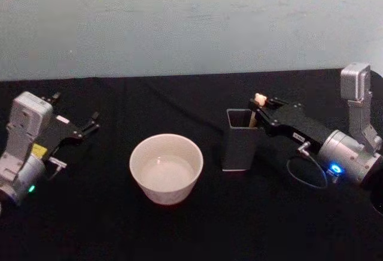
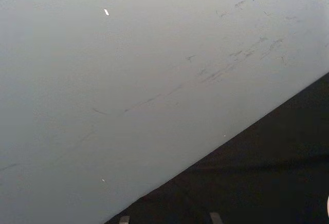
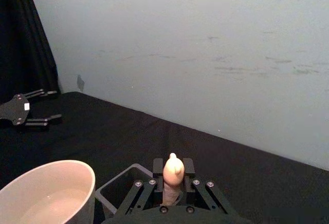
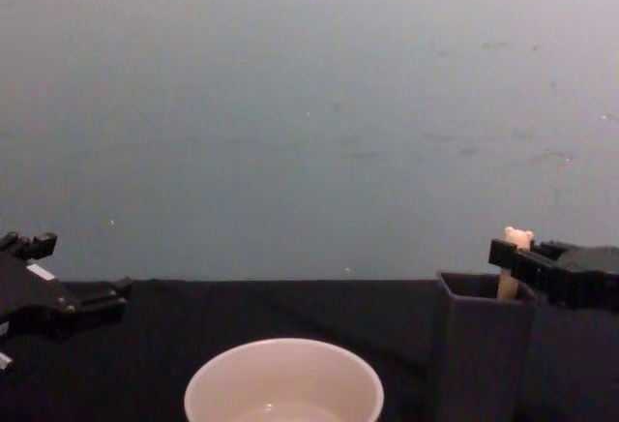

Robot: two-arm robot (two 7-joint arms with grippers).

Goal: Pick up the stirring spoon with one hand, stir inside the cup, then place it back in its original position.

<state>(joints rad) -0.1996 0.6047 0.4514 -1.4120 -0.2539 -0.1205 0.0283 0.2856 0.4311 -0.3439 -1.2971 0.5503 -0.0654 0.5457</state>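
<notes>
Peach-beige stirring spoon (image 3: pixel 173 173) pinched by right gripper (image 3: pixel 174 163).

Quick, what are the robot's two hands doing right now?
Left gripper: open, holding nothing, off to the left.
Right gripper: closed on the stirring spoon standing in the grey holder.

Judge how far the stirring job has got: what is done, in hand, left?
Done: the right gripper is at the dark grey holder. In hand: it is shut on the stirring spoon, which stands in the holder. Left: lifting it, stirring in the cup and putting it back, unless this is already the put-back; that cannot be told. The left gripper sits parked, open, on the left.
</notes>
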